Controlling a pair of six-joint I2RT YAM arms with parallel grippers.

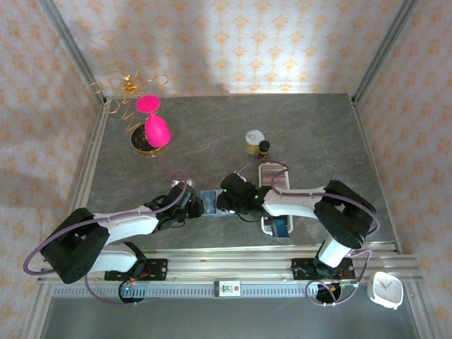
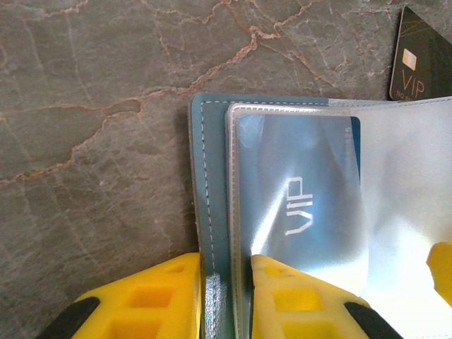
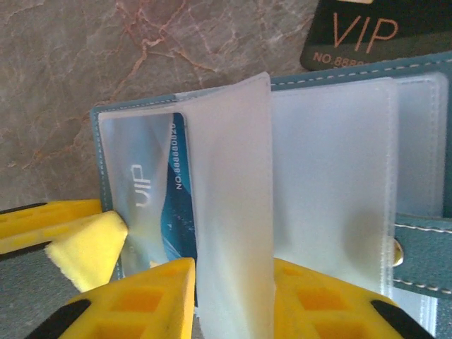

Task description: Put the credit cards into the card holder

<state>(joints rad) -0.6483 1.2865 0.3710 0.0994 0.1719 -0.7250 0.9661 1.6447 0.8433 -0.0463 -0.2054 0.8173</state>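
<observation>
On a grey marbled table (image 1: 318,134), enclosed by pale walls (image 1: 233,42) with an orange pattern, the teal card holder (image 1: 207,203) was laid open near the front edge. Its long axis ran left to right between the arms, with the snap tab (image 3: 424,247) at the end away from the left gripper (image 2: 226,265). The cover edge was pinched by that gripper. A clear sleeve (image 3: 233,176) was stood between the fingers of the right gripper (image 3: 233,272); whether it was clamped could not be told.

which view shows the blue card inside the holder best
Left wrist: the blue card shows nearly whole through a sleeve of the card holder. Right wrist shows much of it beside a raised sleeve. Top external: too small to tell.
</observation>
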